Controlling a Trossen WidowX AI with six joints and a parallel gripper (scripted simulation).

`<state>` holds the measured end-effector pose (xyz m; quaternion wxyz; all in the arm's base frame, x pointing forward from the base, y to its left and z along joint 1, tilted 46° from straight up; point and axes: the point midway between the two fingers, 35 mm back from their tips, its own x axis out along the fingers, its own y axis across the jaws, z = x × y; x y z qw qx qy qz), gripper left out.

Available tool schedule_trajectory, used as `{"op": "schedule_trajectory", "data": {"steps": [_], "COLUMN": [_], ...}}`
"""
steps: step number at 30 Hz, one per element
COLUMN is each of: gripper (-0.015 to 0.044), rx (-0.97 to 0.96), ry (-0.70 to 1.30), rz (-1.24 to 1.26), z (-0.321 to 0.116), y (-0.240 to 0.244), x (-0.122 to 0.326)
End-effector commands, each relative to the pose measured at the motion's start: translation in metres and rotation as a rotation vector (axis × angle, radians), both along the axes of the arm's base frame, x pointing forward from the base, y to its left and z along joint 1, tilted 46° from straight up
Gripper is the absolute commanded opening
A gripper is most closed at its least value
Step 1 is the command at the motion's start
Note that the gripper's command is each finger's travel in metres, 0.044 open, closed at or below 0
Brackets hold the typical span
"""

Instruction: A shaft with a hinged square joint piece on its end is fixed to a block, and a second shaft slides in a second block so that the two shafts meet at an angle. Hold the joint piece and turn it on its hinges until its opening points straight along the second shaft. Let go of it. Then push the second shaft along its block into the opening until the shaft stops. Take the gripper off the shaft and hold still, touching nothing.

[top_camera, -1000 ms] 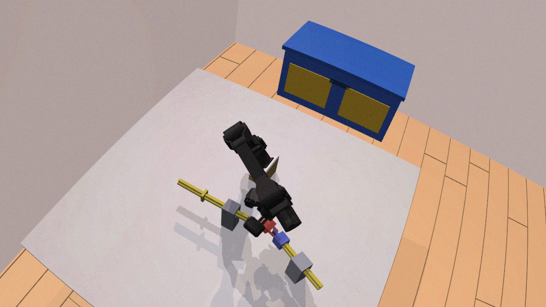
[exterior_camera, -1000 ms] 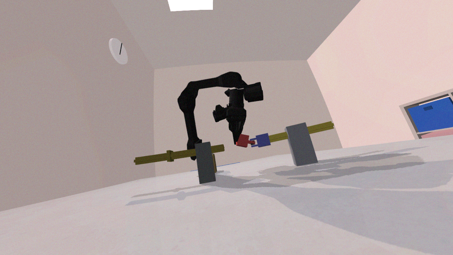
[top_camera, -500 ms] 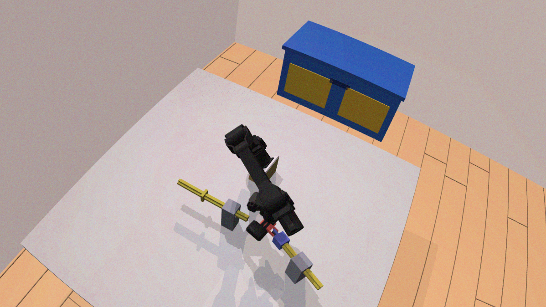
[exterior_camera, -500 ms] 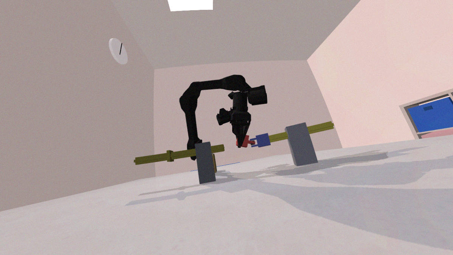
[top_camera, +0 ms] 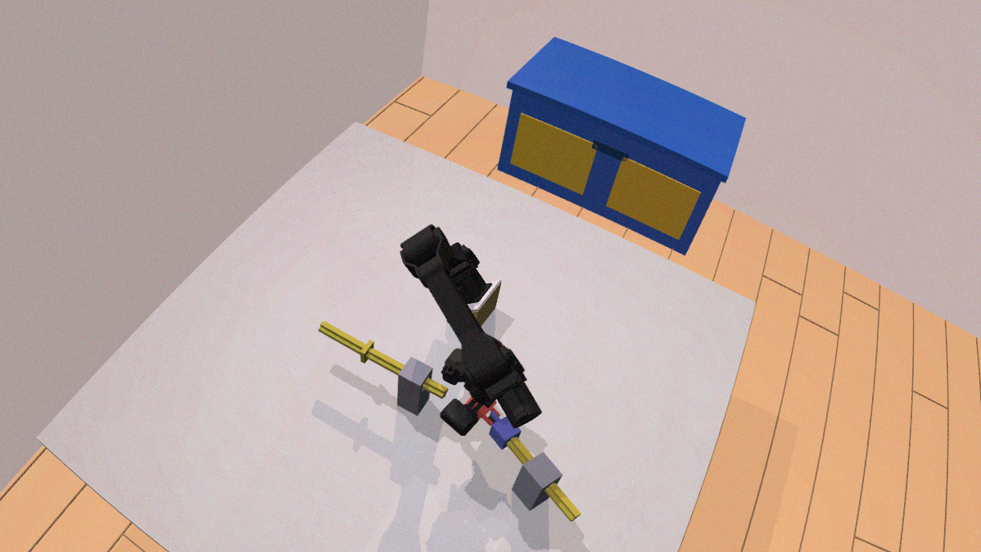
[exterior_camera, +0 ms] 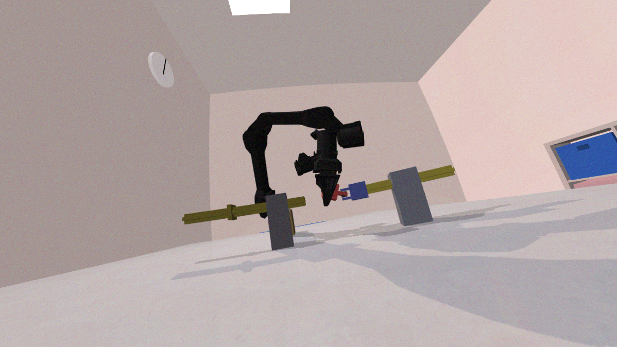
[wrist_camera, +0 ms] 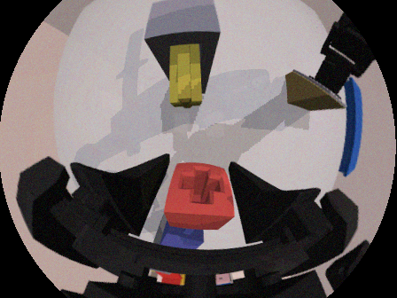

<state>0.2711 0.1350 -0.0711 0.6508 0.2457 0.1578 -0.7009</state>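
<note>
Top, pincer: the black two-finger pincer [top_camera: 482, 410] [exterior_camera: 326, 202] [wrist_camera: 200, 161] is at the red square plastic-looking joint piece [top_camera: 490, 406] [exterior_camera: 337, 192] [wrist_camera: 199, 221].
Top, fixed side: blue forked hinge block [top_camera: 504, 432] [exterior_camera: 358, 190] [wrist_camera: 183, 238] on yellow ribbed shaft [top_camera: 563, 502] [exterior_camera: 435, 173], through right grey block [top_camera: 541, 473] [exterior_camera: 409, 196].
Top, sliding side: yellow collared shaft [top_camera: 342, 335] [exterior_camera: 207, 215] [wrist_camera: 186, 75] through left grey block [top_camera: 413, 392] [exterior_camera: 280, 222] [wrist_camera: 182, 19].
Exterior, height: shafts above pale bench [top_camera: 240, 274] [exterior_camera: 172, 310] [wrist_camera: 89, 111]; joint piece partly hidden behind pincer.
Wrist, grip: fingers spread, joint piece between them, not pinched.
Wrist, opening: cross-shaped, visible; collared shaft's end well apart.
</note>
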Motion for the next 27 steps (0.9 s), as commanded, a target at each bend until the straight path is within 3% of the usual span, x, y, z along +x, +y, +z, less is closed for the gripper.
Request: {"op": "schedule_trajectory", "data": {"steps": [1,3,27], "gripper": [0.023,0.0182,0.0182], "rx": [0.0,0.0,0.0], "ry": [0.0,0.0,0.0], "rz": [0.004,0.004,0.004], "z": [-0.0001,-0.0001,-0.0001], "y": [-0.0004,-0.0004,-0.0004], "x": [0.0005,0.0005,0.0005]}}
